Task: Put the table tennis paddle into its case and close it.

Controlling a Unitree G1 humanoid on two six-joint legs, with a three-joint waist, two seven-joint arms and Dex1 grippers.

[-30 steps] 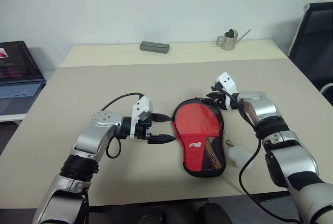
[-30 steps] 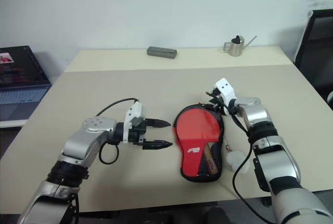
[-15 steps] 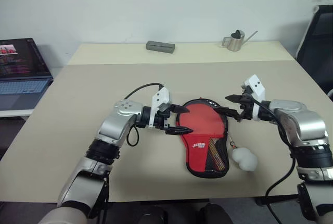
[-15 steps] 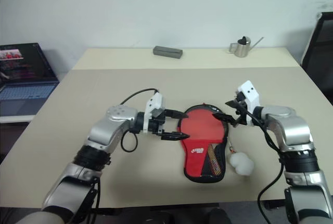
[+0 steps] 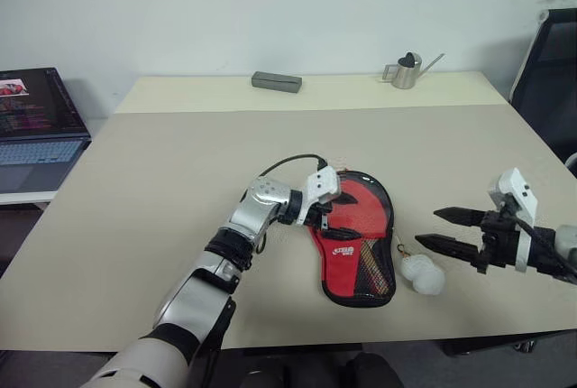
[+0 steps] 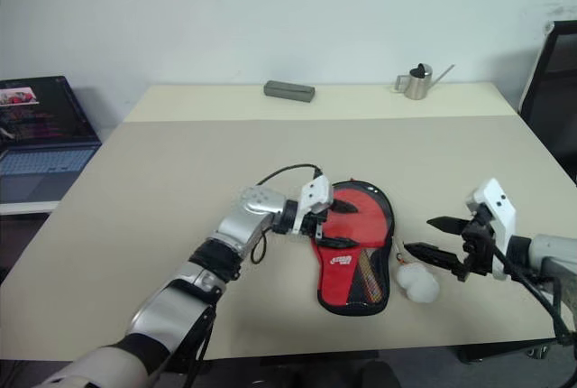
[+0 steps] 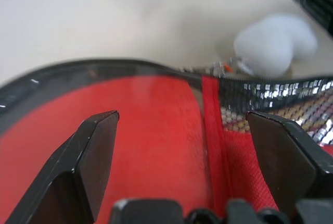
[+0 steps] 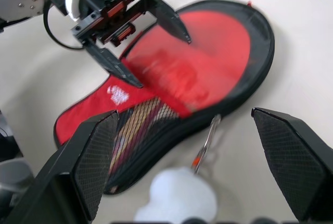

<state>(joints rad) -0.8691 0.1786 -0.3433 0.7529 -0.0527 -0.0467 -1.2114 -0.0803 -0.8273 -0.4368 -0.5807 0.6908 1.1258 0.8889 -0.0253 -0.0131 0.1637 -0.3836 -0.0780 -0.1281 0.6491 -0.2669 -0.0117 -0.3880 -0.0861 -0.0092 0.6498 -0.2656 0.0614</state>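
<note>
- We are finding the case (image 5: 359,248) lying flat near the table's (image 5: 162,162) front edge, a little right of its middle, red side up, round end pointing toward the far edge.
- The table tennis paddle (image 8: 140,122) is sitting inside; its striped handle is showing through the black mesh pocket (image 5: 372,262) at the narrow end, so we judge the insertion done.
- Our left gripper (image 5: 326,218) is hovering over the round end's left rim with its jaws spread wide and nothing between them, probably placed to pin the pouch while the zip gets pulled.
- Our right gripper (image 5: 448,230) is hanging just to the right of the case, fingers released and empty, pointing back toward it.
- The plush charm (image 5: 422,274) is resting on the table just beside the case's right edge, trailing from the zipper.
- Whether the zip is fully shut we cannot tell; closing seems to be the step in hand.
</note>
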